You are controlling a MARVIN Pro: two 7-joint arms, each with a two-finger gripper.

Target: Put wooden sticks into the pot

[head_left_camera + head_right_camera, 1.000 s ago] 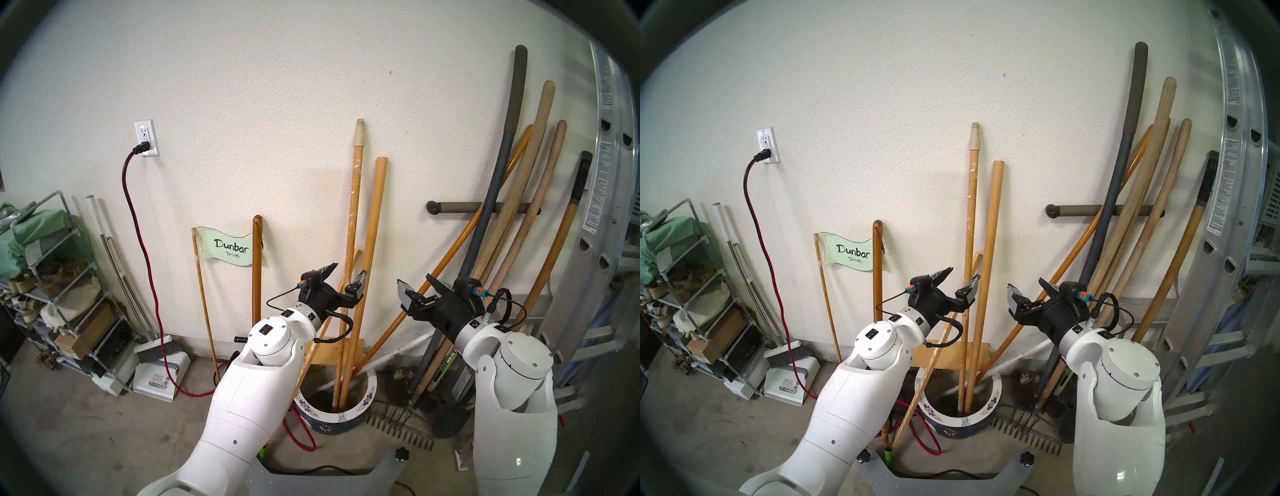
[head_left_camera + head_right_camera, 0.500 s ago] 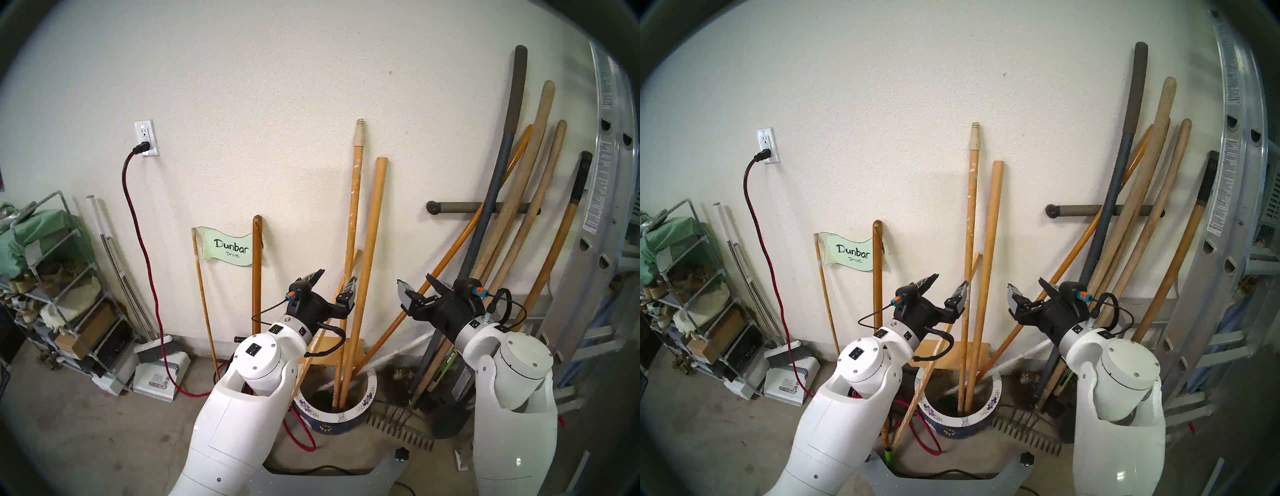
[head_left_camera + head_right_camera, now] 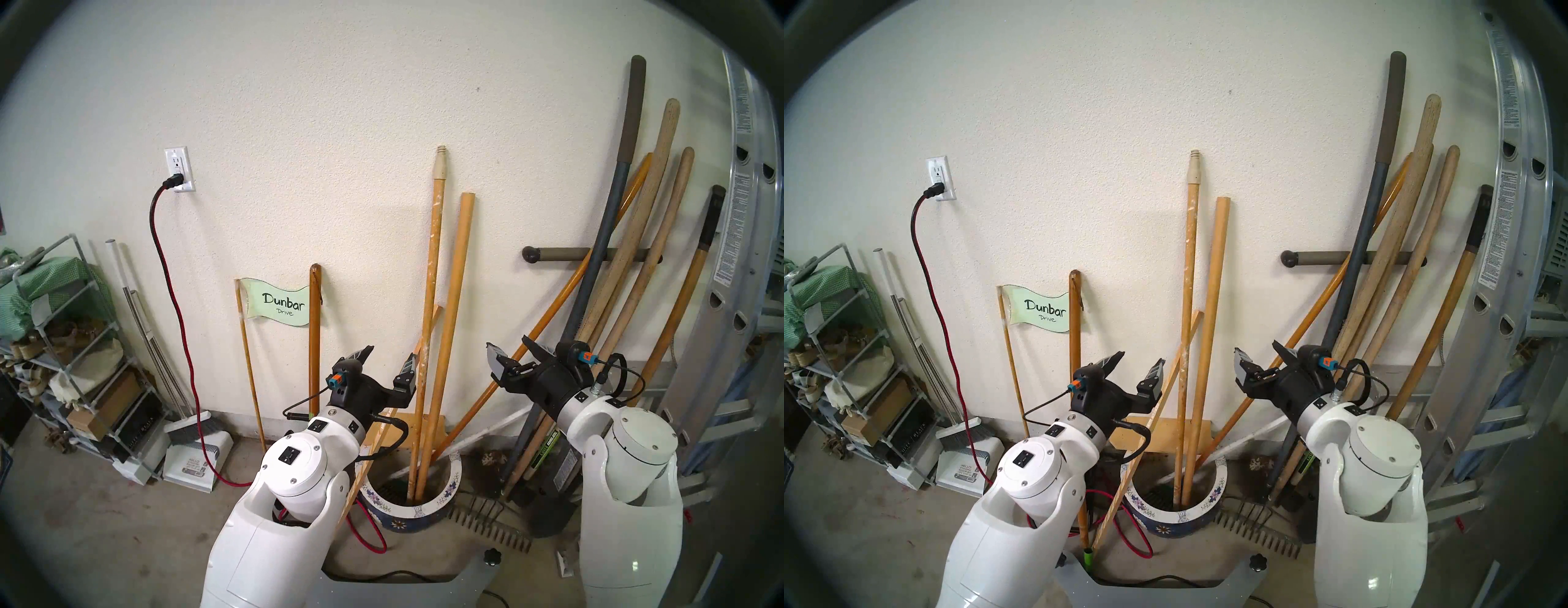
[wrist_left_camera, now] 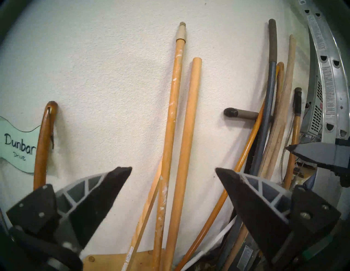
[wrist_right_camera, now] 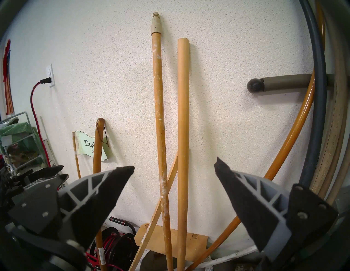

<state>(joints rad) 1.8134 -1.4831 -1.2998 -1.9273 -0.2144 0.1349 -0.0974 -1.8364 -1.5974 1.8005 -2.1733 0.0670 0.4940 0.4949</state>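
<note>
- Left gripper [image 3: 387, 353]: jaws spread wide, holding nothing; raised in front of the wall, pointing toward the sticks, just left of the slat's upper part.
- Right gripper [image 3: 514, 347]: jaws spread wide, holding nothing; raised level, right of the sticks and in front of the tool handles.
- Speckled pole [image 3: 432, 271]: tan, white flecks, cream threaded tip uppermost; lower end inside the pot, top against the wall.
- Plain dowel [image 3: 454, 297]: round, unmarked; just right of the speckled pole, lower end inside the pot, top on the wall.
- Thin slat [image 3: 1168, 382]: square-edged, leaning steeply; upper end crosses the speckled pole, lower end on the floor left of the pot, outside it.
- Pot [image 3: 450, 492]: dark blue, broad white flowered rim; on the floor at the wall's foot, between the two arms.
- Sign stick [image 3: 250, 365]: green "Dunbar Drive" flag, left of the pot, against the wall.
- Tool handles [image 3: 636, 254]: a leaning bundle, right of the pot.
</note>
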